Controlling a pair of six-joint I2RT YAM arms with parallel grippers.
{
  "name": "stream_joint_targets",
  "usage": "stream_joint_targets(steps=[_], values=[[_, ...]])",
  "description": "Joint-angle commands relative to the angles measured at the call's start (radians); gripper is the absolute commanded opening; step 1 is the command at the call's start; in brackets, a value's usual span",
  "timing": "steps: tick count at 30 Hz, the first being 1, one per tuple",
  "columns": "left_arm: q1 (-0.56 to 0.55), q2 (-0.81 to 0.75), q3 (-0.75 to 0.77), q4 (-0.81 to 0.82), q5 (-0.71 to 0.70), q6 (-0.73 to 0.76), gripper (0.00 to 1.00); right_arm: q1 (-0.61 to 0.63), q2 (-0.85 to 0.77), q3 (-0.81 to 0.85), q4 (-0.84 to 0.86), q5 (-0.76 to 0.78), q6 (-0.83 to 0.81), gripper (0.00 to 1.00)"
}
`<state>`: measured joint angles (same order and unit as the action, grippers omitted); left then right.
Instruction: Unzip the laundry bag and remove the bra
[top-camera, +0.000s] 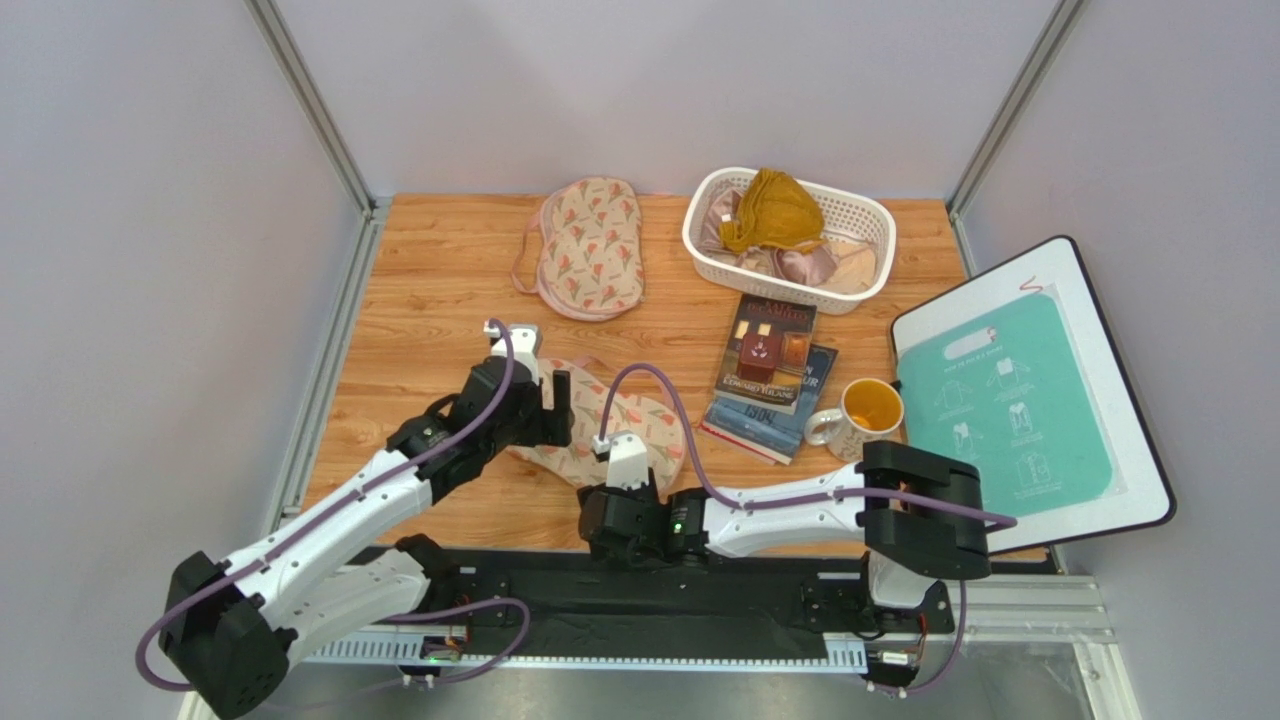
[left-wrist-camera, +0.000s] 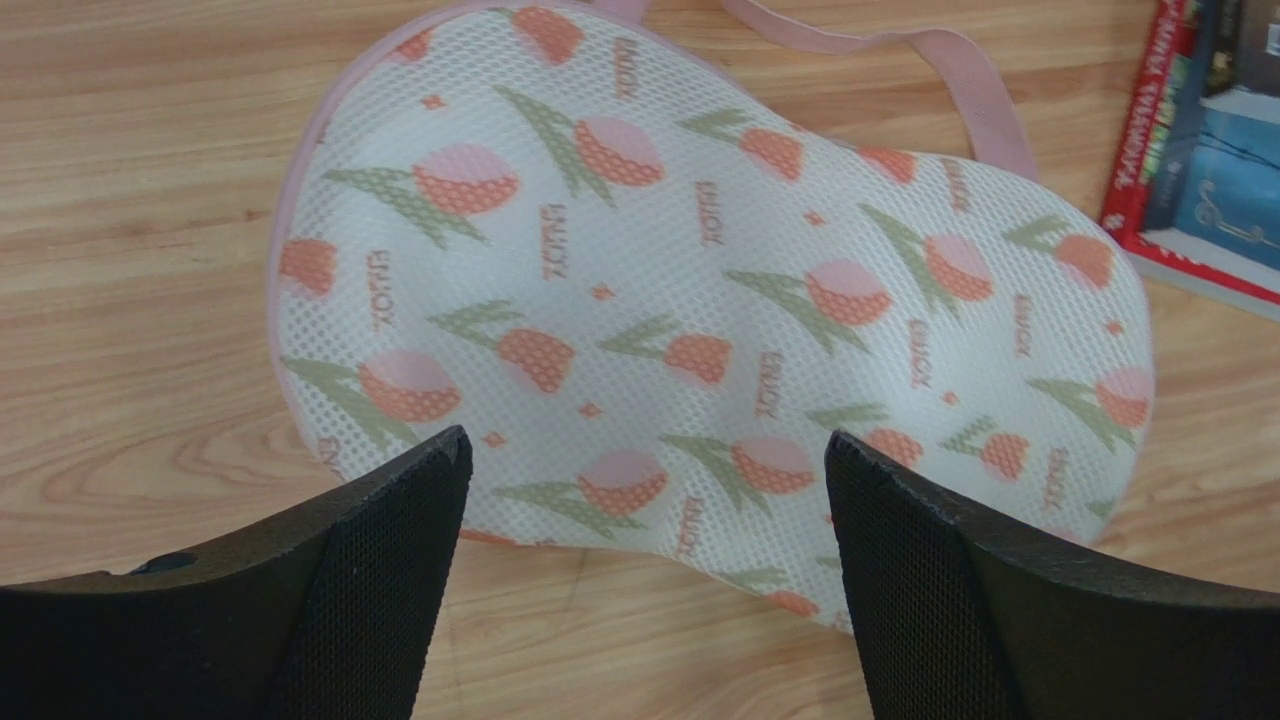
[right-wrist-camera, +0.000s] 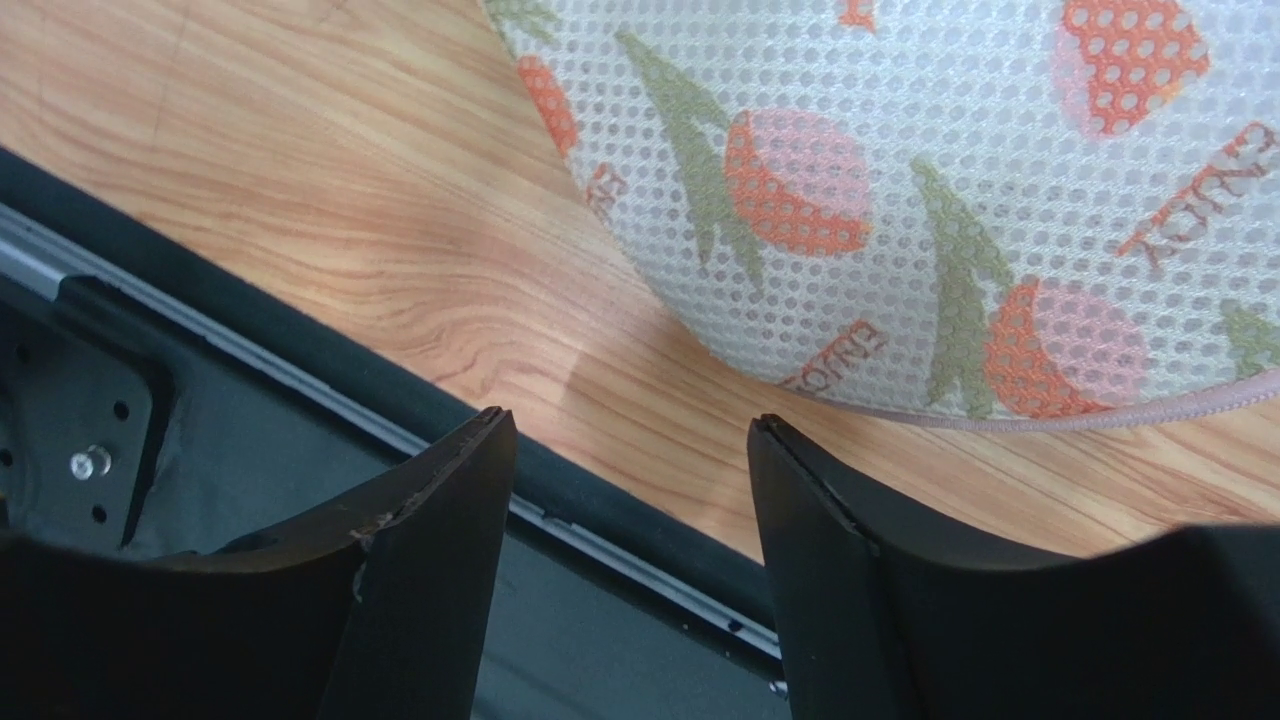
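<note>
A beige floral laundry bag (top-camera: 649, 420) with pink trim lies flat on the wooden table between my two arms, zipped as far as I can see. It fills the left wrist view (left-wrist-camera: 706, 300) and the top of the right wrist view (right-wrist-camera: 932, 195). My left gripper (top-camera: 552, 408) is open and empty, its fingers (left-wrist-camera: 376, 585) hovering over the bag's near-left edge. My right gripper (top-camera: 597, 518) is open and empty, just off the bag's near edge, over the table's front rail. A second, like bag (top-camera: 589, 245) lies at the back. The bra is hidden.
A white basket (top-camera: 706, 240) at the back right holds a mustard-yellow garment (top-camera: 769, 210) and a pinkish satin one. Two books (top-camera: 769, 375) and a yellow mug (top-camera: 867, 413) sit right of the near bag. A white and teal board (top-camera: 1037, 390) leans at the right.
</note>
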<state>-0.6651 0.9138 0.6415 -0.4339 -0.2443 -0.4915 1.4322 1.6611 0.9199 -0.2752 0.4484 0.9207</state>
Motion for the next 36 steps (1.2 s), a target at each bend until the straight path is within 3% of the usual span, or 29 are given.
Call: stream_joint_targets(steps=[1,12,23,34,36], values=[[0.076,0.043,-0.012,0.098,0.013,0.031,0.93,0.002,0.034,0.028,0.074,0.104,0.072,0.61],[0.134,0.066,-0.109,0.158,0.089,-0.01,0.93,0.004,0.143,0.074,0.008,0.274,0.15,0.46],[0.148,0.01,-0.177,0.147,0.088,-0.036,0.93,-0.003,0.167,0.094,-0.091,0.437,0.144,0.42],[0.156,0.013,-0.177,0.141,0.082,-0.021,0.94,-0.047,0.152,0.019,0.093,0.397,0.047,0.32],[0.156,0.013,-0.175,0.142,0.08,-0.016,0.93,-0.05,0.151,0.01,0.122,0.389,0.037,0.24]])
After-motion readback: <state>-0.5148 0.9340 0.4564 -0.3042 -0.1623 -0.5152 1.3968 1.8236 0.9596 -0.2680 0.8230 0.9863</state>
